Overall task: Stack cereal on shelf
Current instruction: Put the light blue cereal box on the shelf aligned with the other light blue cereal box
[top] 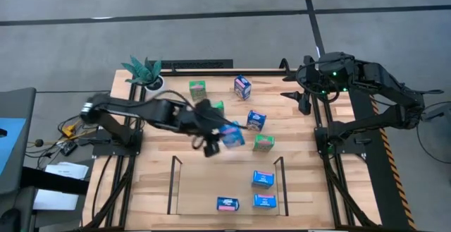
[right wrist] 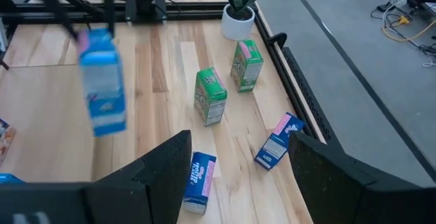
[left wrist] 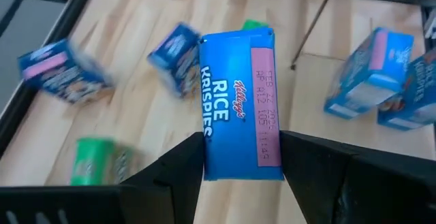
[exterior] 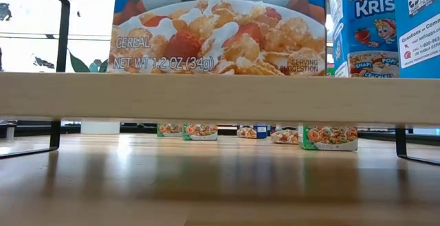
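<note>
My left gripper (top: 211,146) reaches over the middle of the table, shut on a blue Rice Krispies box (left wrist: 238,101), which also shows as a blurred blue box (right wrist: 102,81) in the right wrist view. Loose on the table are green boxes (top: 197,89) (top: 263,143) and blue boxes (top: 242,87) (top: 256,120). The shelf (top: 173,186) sits at the near edge with three blue boxes (top: 263,179) on its wood base (exterior: 220,95). My right gripper (right wrist: 240,139) hangs open near the far right corner (top: 300,99), touching nothing. My left gripper pinches the blue box between its two fingers (left wrist: 185,161), one on each long side, near the box's end (left wrist: 242,166). The fingers lie along the box, which sticks out ahead of them. It is lifted clear of the table.
A potted teal plant (top: 144,71) stands at the far left corner. A third green box (top: 217,107) lies partly under my left arm. The shelf's dark side rails (top: 282,186) rise at both ends; bare wood lies between them on the left half.
</note>
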